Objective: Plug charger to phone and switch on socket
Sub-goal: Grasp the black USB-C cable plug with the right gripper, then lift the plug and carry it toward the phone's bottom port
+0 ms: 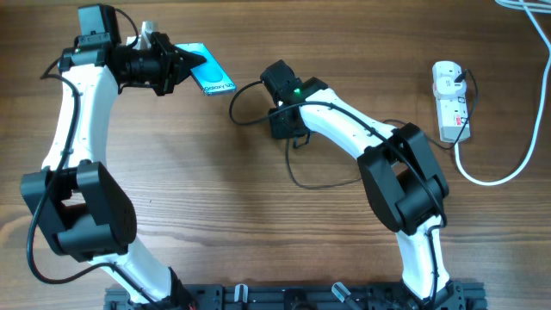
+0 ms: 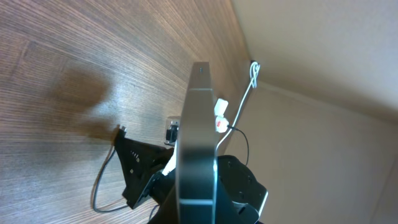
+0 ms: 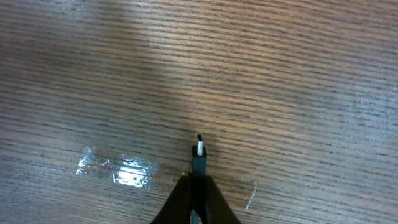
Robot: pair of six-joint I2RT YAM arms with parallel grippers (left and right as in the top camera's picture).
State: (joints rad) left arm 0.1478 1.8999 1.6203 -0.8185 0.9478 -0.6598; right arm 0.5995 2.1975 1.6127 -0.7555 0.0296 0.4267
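My left gripper (image 1: 176,67) is shut on the phone (image 1: 212,75) and holds it off the table at the back left, cyan screen up. In the left wrist view the phone (image 2: 195,130) shows edge-on between my fingers (image 2: 198,208). My right gripper (image 1: 272,82) is just right of the phone. It is shut on the charger's black plug (image 3: 199,157), whose metal tip sticks out over the wood. The charger cable (image 1: 234,108) loops on the table below it. The white socket (image 1: 450,100) lies at the far right, also in the left wrist view (image 2: 221,116).
The socket's thick white cord (image 1: 504,176) curves along the right edge. Charger cable slack (image 1: 297,176) trails under the right arm. A patch of clear tape (image 3: 124,171) is stuck on the wood by the plug. A wall (image 2: 323,74) stands behind the table.
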